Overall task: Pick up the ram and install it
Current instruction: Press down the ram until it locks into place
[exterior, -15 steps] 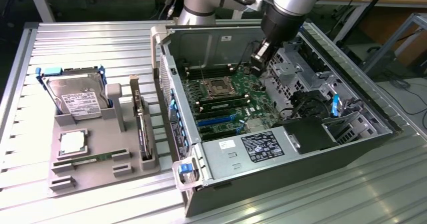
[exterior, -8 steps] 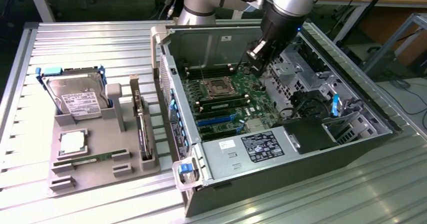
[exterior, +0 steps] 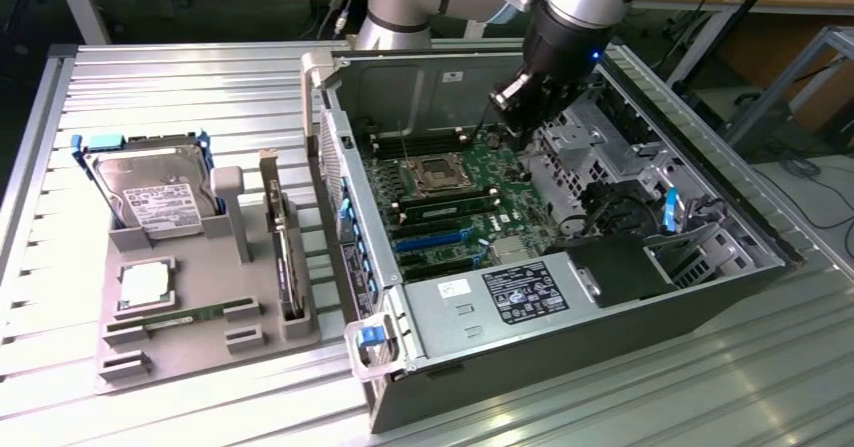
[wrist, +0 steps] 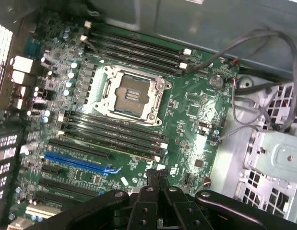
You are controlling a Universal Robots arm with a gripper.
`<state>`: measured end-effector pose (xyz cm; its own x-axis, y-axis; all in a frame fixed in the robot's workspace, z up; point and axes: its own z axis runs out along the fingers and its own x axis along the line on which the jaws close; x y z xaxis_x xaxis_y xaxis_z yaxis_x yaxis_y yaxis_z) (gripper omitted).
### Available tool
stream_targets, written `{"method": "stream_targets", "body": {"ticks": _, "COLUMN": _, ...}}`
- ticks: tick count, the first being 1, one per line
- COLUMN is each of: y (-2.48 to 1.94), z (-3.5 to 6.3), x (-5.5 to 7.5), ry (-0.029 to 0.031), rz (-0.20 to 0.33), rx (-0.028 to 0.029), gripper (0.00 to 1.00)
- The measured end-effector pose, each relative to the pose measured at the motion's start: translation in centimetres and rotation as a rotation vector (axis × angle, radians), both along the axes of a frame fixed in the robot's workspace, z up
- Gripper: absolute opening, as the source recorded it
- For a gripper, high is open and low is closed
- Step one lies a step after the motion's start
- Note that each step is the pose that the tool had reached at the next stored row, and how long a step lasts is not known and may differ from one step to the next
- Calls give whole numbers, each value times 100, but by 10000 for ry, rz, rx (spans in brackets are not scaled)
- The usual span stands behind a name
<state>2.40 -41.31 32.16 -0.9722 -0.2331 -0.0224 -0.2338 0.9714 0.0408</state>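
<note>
the arm [exterior: 587,7] reaches down from the far side of the scene, toward the exterior view's right, its wrist tilted steeply downward. the gripper [wrist: 157,176] hangs at its end, pointing down, its two dark fingers [wrist: 151,178] pressed together with no gap and nothing between them.

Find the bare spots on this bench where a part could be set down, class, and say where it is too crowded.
Free: the ribbed table top beyond the grey parts tray, and the strip in front of the open computer case. Crowded: the tray, with hard drive, processor chip and ram, and inside the case, where the gripper hangs.
</note>
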Motion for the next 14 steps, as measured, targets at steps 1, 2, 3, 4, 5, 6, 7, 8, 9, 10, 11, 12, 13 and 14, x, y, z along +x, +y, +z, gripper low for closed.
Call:
{"method": "stream_targets", "body": {"ticks": 1, "y": 0, "z": 8, "x": 0, "ry": 0, "rz": -309, "rx": 0, "gripper": 10}}
{"method": "stream_targets", "body": {"ticks": 2, "y": 0, "z": 14, "x": 0, "ry": 0, "rz": -545, "rx": 0, "gripper": 10}}
{"method": "stream_targets", "body": {"ticks": 3, "y": 0, "z": 18, "x": 0, "ry": 0, "rz": -713, "rx": 0, "gripper": 10}}
{"method": "stream_targets", "body": {"ticks": 4, "y": 0, "z": 21, "x": 0, "ry": 0, "rz": -858, "rx": 0, "gripper": 10}}
{"method": "stream_targets", "body": {"ticks": 5, "y": 0, "z": 24, "x": 0, "ry": 0, "rz": -1021, "rx": 0, "gripper": 10}}
{"method": "stream_targets", "body": {"ticks": 6, "y": 0, "z": 26, "x": 0, "ry": 0, "rz": -1182, "rx": 1, "gripper": 10}}
{"method": "stream_targets", "body": {"ticks": 7, "y": 0, "z": 29, "x": 0, "ry": 0, "rz": -1372, "rx": 1, "gripper": 10}}
{"method": "stream_targets", "body": {"ticks": 8, "y": 0, "z": 30, "x": 0, "ry": 0, "rz": -1514, "rx": 0, "gripper": 10}}
{"method": "stream_targets", "body": {"ticks": 9, "y": 0, "z": 32, "x": 0, "ry": 0, "rz": -1699, "rx": 0, "gripper": 10}}
{"method": "stream_targets", "body": {"ticks": 10, "y": 0, "z": 32, "x": 0, "ry": 0, "rz": -1835, "rx": 0, "gripper": 10}}
{"method": "stream_targets", "body": {"ticks": 11, "y": 0, "z": 34, "x": 0, "ry": 0, "rz": -2103, "rx": 0, "gripper": 10}}
{"method": "stream_targets", "body": {"ticks": 12, "y": 0, "z": 34, "x": 0, "ry": 0, "rz": -2344, "rx": -1, "gripper": 10}}
{"method": "stream_targets", "body": {"ticks": 13, "y": 0, "z": 34, "x": 0, "ry": 1, "rz": -2394, "rx": -2, "gripper": 10}}
{"method": "stream_targets", "body": {"ticks": 14, "y": 0, "z": 34, "x": 0, "ry": 0, "rz": -2394, "rx": -2, "gripper": 10}}
